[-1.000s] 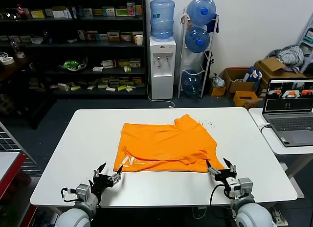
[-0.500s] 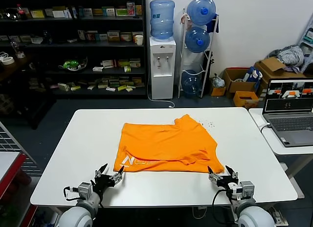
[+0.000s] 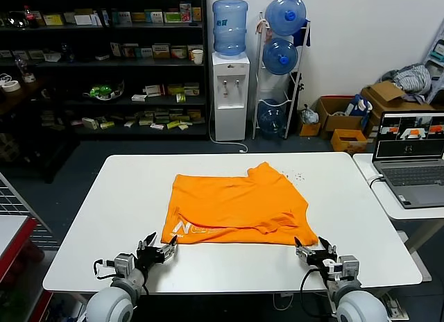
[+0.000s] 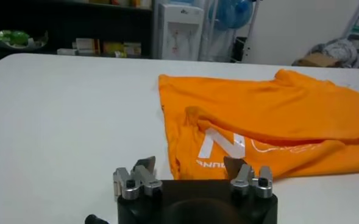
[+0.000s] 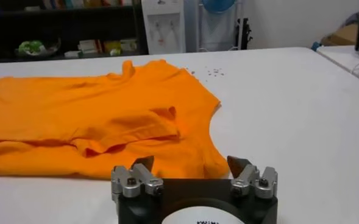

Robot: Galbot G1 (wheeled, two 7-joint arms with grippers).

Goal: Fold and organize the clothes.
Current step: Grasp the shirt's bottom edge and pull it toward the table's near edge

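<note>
Right now the orange T-shirt lies folded over on the white surface, roughly in the middle and a little toward the robot's side. White lettering shows on its near left corner, and a sleeve sticks out at the far edge. The cloth looks loosely doubled, with a rumpled fold running along the near hem.

The left tool sits low at the near edge of the surface, just beside the lettered corner of the shirt, its jaws standing apart with nothing between them. From its own wrist camera the shirt lies just ahead of the fingers, not touching them.

The right tool hovers near the shirt's near right corner, likewise spread and empty. Its wrist camera shows the shirt close in front, and a few small dark specks on the surface beyond.
</note>
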